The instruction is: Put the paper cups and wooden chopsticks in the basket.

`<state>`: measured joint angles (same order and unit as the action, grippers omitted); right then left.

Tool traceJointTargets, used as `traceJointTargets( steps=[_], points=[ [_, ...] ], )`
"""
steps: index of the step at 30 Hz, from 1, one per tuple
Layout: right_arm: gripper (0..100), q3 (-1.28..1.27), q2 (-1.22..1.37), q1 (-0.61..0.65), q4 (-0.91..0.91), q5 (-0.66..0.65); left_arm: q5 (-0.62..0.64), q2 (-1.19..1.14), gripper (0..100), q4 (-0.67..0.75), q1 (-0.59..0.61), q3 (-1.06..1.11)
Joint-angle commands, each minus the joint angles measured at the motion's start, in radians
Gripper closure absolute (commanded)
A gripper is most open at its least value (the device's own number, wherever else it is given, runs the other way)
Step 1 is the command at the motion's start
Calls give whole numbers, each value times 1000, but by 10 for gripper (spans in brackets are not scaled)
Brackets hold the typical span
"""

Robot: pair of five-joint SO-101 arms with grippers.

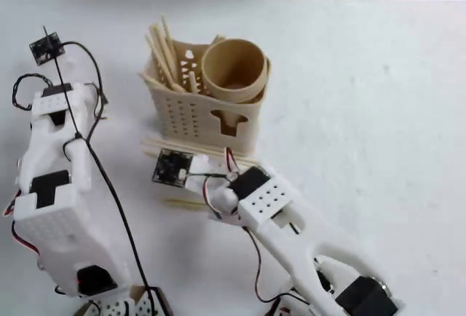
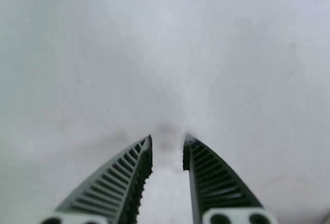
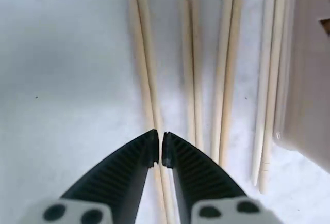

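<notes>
A cream perforated basket [image 1: 182, 116] stands mid-table. Stacked paper cups [image 1: 234, 68] and several wooden chopsticks [image 1: 164, 50] sit inside it. More loose chopsticks [image 1: 167, 145] lie flat on the table along the basket's front wall. My right arm [image 1: 255, 196] comes in from the lower right and ends over them. My right gripper [image 3: 159, 146] is nearly shut above a pair of chopsticks, with other chopsticks [image 3: 227, 69] lying beside it towards the basket wall [image 3: 309, 79]. My left gripper [image 2: 167, 141] hangs open over bare white table, holding nothing.
My left arm [image 1: 54, 170] lies along the table's left side, its black cable [image 1: 109, 185] trailing beside it. The white table [image 1: 378, 112] is bare to the right of the basket. Dark clutter lines the far edge.
</notes>
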<state>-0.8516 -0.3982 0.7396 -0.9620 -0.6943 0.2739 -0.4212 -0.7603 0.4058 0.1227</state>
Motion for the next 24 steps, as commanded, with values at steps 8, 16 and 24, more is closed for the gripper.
traceJointTargets(
  steps=[8, 16, 24],
  points=[
    [899, 55, 229, 24, 142, 8, 2, 8, 880, 11, 5, -40],
    [899, 98, 335, 24, 145, 3, 2, 8, 880, 11, 7, -40],
    [897, 94, 344, 25, 107, 2, 2, 8, 880, 9, 7, -40]
  ],
)
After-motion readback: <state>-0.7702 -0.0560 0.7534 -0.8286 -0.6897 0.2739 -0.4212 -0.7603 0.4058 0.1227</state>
